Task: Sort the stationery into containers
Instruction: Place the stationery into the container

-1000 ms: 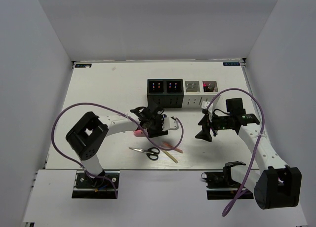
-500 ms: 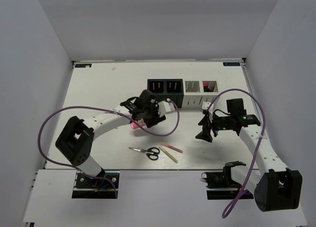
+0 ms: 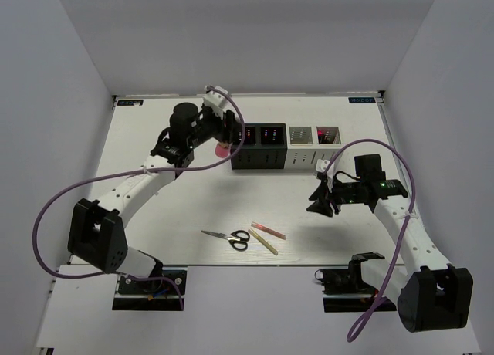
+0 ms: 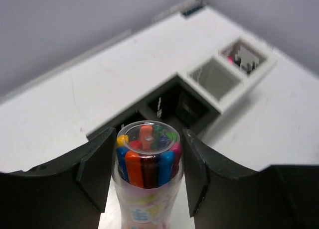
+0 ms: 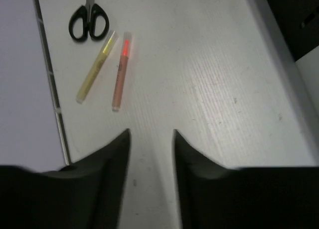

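My left gripper (image 3: 221,141) is shut on the pink tube (image 3: 223,149), a clear cylinder packed with coloured pens (image 4: 147,159). It holds the tube in the air just left of the leftmost black container (image 3: 246,136). The four containers stand in a row: two black (image 4: 164,107), then two white (image 3: 301,135) (image 3: 327,134); something pink shows in the far white one (image 4: 246,57). Black-handled scissors (image 3: 229,237), a pink stick (image 3: 268,230) and a tan stick (image 3: 264,241) lie near the front edge. My right gripper (image 3: 320,201) hangs open and empty over bare table (image 5: 151,137), right of the sticks.
White walls close in the table on three sides. A purple cable loops from each arm. In the right wrist view the scissors (image 5: 89,22) and both sticks (image 5: 121,72) lie ahead of the fingers, near the table's front edge (image 5: 50,84).
My left arm has carried the pink tube up from the middle of the table and back to the black containers. The right gripper's jaws have narrowed by about half; that arm has barely moved.
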You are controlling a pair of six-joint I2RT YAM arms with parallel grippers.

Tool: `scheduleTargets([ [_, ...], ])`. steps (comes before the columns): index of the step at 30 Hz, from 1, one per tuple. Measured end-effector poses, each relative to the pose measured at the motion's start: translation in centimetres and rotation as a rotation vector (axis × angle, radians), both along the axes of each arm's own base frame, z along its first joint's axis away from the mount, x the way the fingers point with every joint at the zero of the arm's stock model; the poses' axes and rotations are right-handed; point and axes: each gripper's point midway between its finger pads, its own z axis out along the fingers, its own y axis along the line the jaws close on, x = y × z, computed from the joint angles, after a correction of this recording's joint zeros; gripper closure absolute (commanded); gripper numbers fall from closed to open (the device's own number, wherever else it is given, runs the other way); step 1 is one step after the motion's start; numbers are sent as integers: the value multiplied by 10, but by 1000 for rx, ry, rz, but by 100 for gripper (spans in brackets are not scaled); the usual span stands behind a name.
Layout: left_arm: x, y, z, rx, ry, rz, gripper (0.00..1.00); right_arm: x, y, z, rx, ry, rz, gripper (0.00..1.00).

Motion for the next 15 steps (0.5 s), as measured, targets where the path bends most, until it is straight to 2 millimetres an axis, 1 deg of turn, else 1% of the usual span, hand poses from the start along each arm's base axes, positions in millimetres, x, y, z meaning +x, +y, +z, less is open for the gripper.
scheduleTargets([
  [1,7,0,7,-42,-15,15,100,0,0,0,3,0,1,87],
  [2,15,-2,14,-88,-28,28,100,-1,0,0,4,1,4,100],
  [3,22,-4,19,-131,-38,38,100,-2,1,0,6,7,4,100],
  [5,35,-8,22,-206,-35,52,100,-4,1,0,10,24,3,100],
  [10,65,-24,11,-329,-3,65,100,-5,1,-1,10,40,3,100],
  [15,83,-31,5,-397,7,85,100,-6,2,-1,10,42,3,100],
])
